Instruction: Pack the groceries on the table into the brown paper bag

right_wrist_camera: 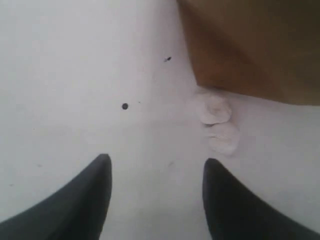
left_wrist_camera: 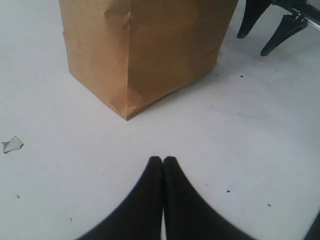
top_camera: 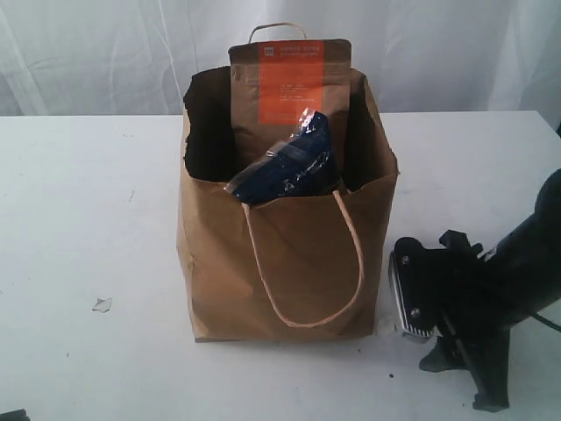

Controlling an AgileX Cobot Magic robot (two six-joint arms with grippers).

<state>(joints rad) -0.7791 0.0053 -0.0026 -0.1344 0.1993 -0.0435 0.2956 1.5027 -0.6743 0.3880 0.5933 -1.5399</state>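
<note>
Bag: brown paper bag (top_camera: 289, 263) stands upright on the tabletop (top_camera: 88, 219), long axis vertical, mouth open to the top; front handle (top_camera: 302, 323) hangs down flat over the front face.
Pouch: brown pouch with orange label (top_camera: 289, 88) stands inside the bag at the back wall, long axis upright, label turned to the exterior camera, upper part above the rim.
Noodle packet: long dark-blue noodle packet (top_camera: 289, 171) is inside the bag in front of the pouch, long axis tilted; upper end leans toward the side of the right pincer and rises above the front rim, lower end is hidden in the bag.
Left pincer: left pincer (left_wrist_camera: 163, 160) is closed, tips pressed together, nothing between them.
Right pincer: right pincer (right_wrist_camera: 156, 165) is parted with a clear gap, holds nothing, only bare tabletop between the tips.
Bag to left pincer: straight ahead of the closed tips, one bottom corner turned toward them, well apart.
Bag to right pincer: bottom corner ahead and to one side of the tips, near, not touching.
Small things: white lumps (right_wrist_camera: 216, 112) lie at that bottom corner, ahead of the right pincer; paper scrap (left_wrist_camera: 12, 145) lies off to the side of the left pincer.
</note>
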